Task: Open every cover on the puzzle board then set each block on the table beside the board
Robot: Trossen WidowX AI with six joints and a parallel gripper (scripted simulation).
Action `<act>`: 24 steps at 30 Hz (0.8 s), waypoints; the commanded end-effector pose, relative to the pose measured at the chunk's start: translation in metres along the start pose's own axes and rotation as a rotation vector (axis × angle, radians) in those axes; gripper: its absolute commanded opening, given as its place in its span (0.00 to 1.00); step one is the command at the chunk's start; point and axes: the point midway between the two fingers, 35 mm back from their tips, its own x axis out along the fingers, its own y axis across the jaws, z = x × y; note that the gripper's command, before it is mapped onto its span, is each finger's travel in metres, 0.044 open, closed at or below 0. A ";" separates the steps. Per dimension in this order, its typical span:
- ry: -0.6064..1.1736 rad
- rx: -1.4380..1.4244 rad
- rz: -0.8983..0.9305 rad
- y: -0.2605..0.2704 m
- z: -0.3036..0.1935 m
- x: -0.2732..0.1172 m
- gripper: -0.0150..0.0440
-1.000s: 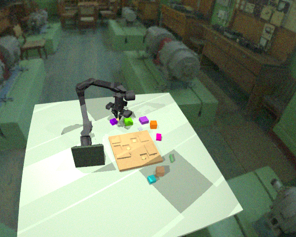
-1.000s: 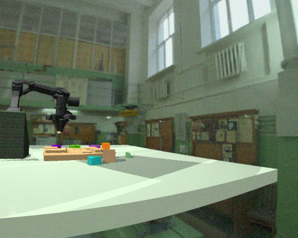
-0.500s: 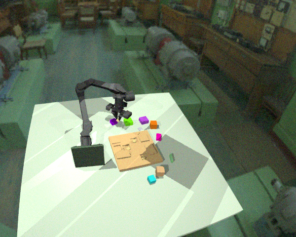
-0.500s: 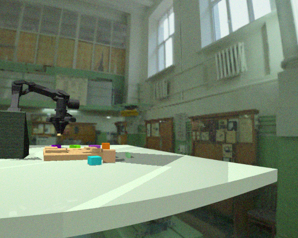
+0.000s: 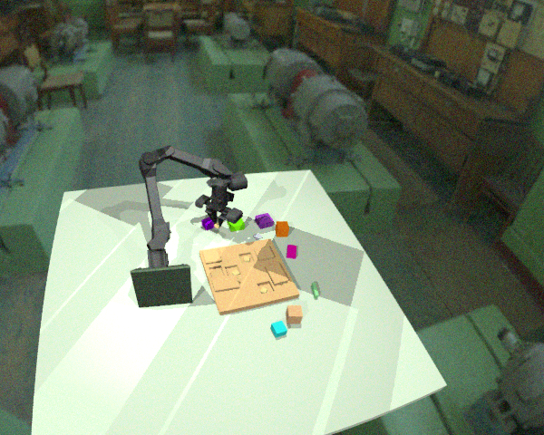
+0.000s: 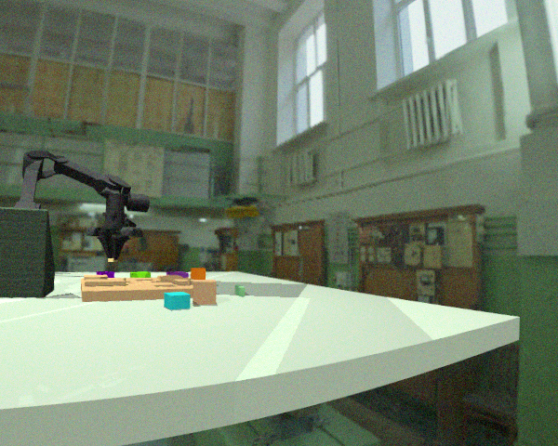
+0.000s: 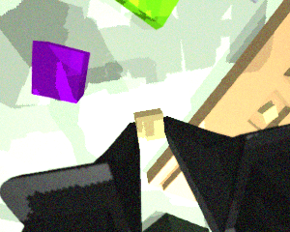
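Note:
My gripper is shut on a small pale yellow block. It holds the block above the table, off the board's far-left edge, between the purple cube and the board in the wrist view. The tan puzzle board lies flat, with several low tan covers and recesses. Three small pale yellow patches show in its wells; I cannot tell whether they are blocks. The covers match the board, so their exact positions are hard to read.
A purple cube and green block lie near the hand. A purple block, orange cube, magenta block, green piece, tan cube and cyan cube surround the board. A dark panel stands left.

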 end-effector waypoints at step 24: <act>0.001 0.006 0.000 0.001 -0.001 0.046 0.39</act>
